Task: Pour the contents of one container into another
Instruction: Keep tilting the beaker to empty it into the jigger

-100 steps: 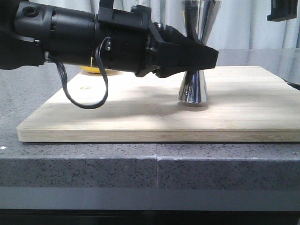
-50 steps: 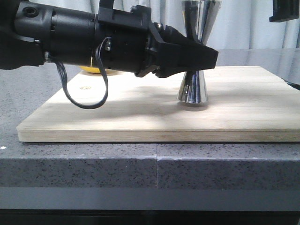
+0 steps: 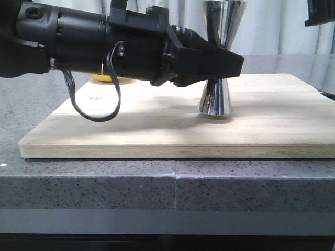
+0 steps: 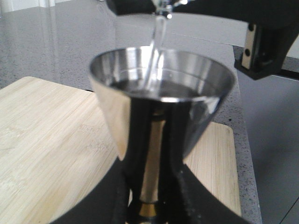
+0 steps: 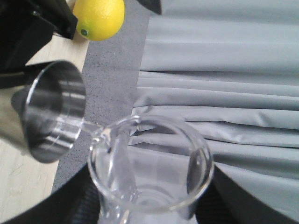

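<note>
The steel jigger (image 3: 215,99) stands upright on the wooden board (image 3: 157,130). My left gripper (image 3: 224,65) is shut on its narrow gold-toned waist. The left wrist view shows the jigger's upper cup (image 4: 161,93) holding clear liquid, with a thin stream (image 4: 157,42) falling into it from above. My right gripper (image 5: 149,205) is shut on the clear glass beaker (image 5: 149,163), which is tilted with its pouring lip (image 5: 96,133) over the jigger's rim (image 5: 53,112). In the front view only a corner of the right arm (image 3: 320,11) shows, and the beaker is out of frame.
A yellow lemon (image 5: 99,17) lies behind the left arm at the board's far left, mostly hidden in the front view (image 3: 100,78). The board rests on a grey speckled counter (image 3: 104,183). Grey curtains (image 5: 224,70) hang behind.
The corner of the right arm at the top right has shifted slightly to the right. The left arm and jigger have not moved.
</note>
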Tool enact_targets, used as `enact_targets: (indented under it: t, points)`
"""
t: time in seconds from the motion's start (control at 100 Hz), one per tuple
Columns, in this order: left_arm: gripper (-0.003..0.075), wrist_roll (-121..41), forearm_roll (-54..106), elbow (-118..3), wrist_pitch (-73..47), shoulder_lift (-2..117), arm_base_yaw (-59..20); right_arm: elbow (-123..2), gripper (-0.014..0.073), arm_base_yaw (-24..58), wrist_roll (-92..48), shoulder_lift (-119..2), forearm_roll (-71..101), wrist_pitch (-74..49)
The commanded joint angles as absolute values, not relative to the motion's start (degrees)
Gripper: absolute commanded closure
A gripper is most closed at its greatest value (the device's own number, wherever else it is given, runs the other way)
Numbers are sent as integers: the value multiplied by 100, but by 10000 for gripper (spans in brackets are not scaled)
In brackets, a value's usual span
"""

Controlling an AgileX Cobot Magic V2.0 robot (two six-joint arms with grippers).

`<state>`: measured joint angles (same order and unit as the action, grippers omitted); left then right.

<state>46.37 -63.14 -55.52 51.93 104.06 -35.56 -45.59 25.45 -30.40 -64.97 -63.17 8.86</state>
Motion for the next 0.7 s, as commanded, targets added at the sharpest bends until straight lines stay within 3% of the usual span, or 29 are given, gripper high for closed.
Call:
enact_targets:
  t: [0.0,0.69]
  points:
    - [741,4676,-6039,-5692,5623,10069,-3555,-4781,364,2558,-3059,-6380,-6370,1055]
    - [741,4676,-6039,-5692,5623,10069,-3555,-4781,364,2558,-3059,-6380,-6542,959]
